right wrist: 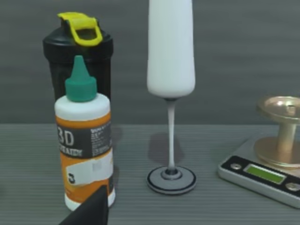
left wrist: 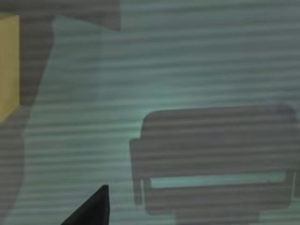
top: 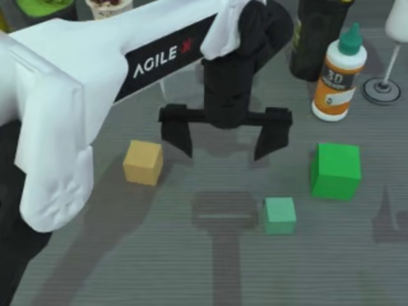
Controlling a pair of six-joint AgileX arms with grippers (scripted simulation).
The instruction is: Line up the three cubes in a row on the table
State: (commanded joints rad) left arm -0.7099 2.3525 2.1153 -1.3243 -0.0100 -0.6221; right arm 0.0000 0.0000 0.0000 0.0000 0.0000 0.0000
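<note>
- Left arm covers much of the top view's left and upper part; items along the far edge are cut off and hard to identify.
- Left gripper (top: 224, 143) hangs above the table (top: 159, 255), fingers spread wide, holding nothing.
- Pale yellow cube (top: 143, 162) sits just left of the left gripper; only its edge shows in the left wrist view (left wrist: 8, 65).
- Teal-green cube (top: 279, 215) lies right of centre; bright green cube (top: 335, 170) near it, apart.
- Right arm out of the top view; its fingers cannot be judged, only one dark tip (right wrist: 89, 211) shows.
- Glue bottle (top: 338, 76), probably capped, stands before a black shaker (right wrist: 79, 51), beside a white glass (right wrist: 170, 51) and a scale (right wrist: 262, 173).
</note>
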